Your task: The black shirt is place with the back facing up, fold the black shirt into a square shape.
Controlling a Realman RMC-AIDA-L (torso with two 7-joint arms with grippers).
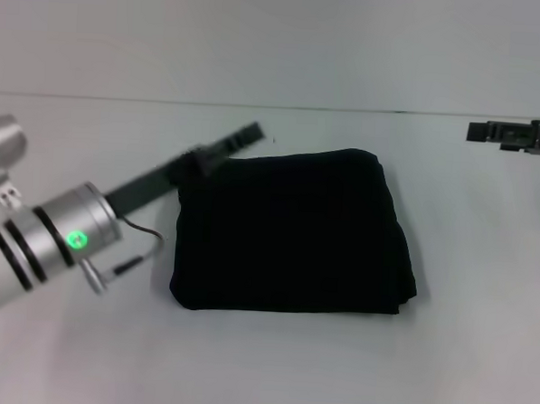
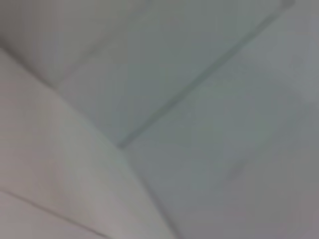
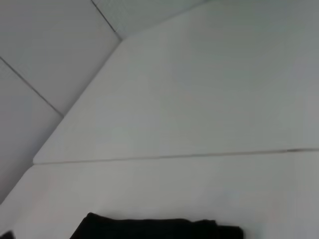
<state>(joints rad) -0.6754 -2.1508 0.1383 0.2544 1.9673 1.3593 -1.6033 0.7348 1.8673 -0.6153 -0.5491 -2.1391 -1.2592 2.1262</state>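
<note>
Black shirt (image 1: 291,230) lies folded into a rough square at the centre of the head view, on a white table (image 1: 270,365). Its folded layers merge into one dark mass, so no seams or sleeves can be made out.

At the left of the frame, the left arm reaches in diagonally from the lower left corner. Its silver wrist carries a green light. The left gripper (image 1: 228,147) extends toward the upper centre as a long dark bar, ending just beside the shirt's upper left corner. Whether it touches the fabric is unclear, and I cannot tell if its fingers are parted or closed.

At the upper right edge, the right gripper (image 1: 513,135) is cut off by the frame, well apart from the shirt. Its state cannot be told either.

The left wrist view shows only blurred pale surfaces. The right wrist view shows the white table and, along its bottom edge, a strip of the shirt (image 3: 154,229).
</note>
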